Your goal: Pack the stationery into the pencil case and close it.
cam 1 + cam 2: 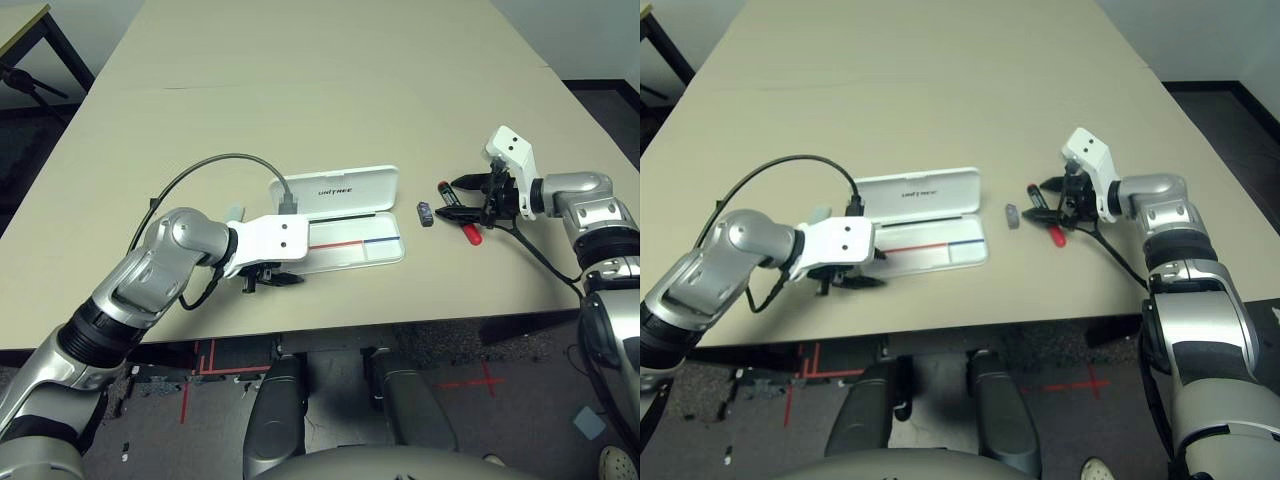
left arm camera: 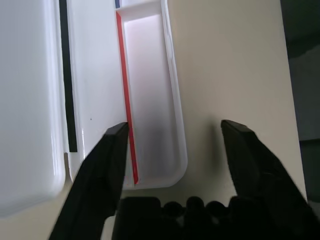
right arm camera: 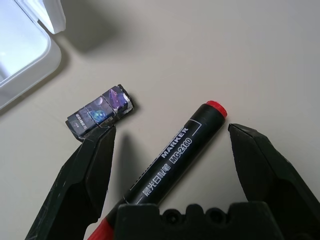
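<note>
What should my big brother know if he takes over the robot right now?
Left gripper: open, at the near left end of the open pencil case.
Right gripper: open, fingers on either side of the red marker, not yet closed on it.
The small dark block lies on the table between case and marker.
Done: case is open; the tray looks empty where it shows.
Left: grip the marker, put it in, then the block and any other stationery, then shut the lid.

Beige table [image 1: 300,90], red floor marks [image 1: 470,382]
</note>
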Tool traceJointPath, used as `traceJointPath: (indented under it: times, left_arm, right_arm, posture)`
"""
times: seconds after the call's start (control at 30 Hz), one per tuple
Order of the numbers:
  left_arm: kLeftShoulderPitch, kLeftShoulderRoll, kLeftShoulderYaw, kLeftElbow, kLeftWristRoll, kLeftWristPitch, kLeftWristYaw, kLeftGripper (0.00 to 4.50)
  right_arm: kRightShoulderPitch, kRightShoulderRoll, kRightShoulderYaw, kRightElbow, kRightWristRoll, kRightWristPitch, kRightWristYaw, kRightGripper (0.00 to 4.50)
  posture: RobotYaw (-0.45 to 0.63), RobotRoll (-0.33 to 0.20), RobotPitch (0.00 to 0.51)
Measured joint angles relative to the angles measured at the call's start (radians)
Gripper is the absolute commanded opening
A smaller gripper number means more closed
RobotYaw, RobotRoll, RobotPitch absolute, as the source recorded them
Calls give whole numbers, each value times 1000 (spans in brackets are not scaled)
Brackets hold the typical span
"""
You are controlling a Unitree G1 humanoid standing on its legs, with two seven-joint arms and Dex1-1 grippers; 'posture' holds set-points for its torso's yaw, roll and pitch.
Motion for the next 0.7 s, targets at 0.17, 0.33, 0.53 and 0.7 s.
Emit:
traceJointPath:
  times: [0.17,0.33,0.53,0.7]
  left_arm:
    - [9,29,79,-50,-71,22,-12,4483]
    - [60,87,179,-90,-124,18,-12,4483]
    - [116,142,249,-80,-137,-14,3,4483]
    - [114,131,250,-73,-137,-43,20,4483]
  right_arm:
    - [-2,4,-4,2,6,3,-6,4500]
    - [4,5,-79,-67,76,106,-53,4500]
    - [103,-4,-177,-426,165,423,-242,4500]
    - [146,8,-196,-746,177,818,-459,4500]
  posture:
    - [63,0,162]
    - [61,0,164]
    - [43,0,172]
    - [15,0,193]
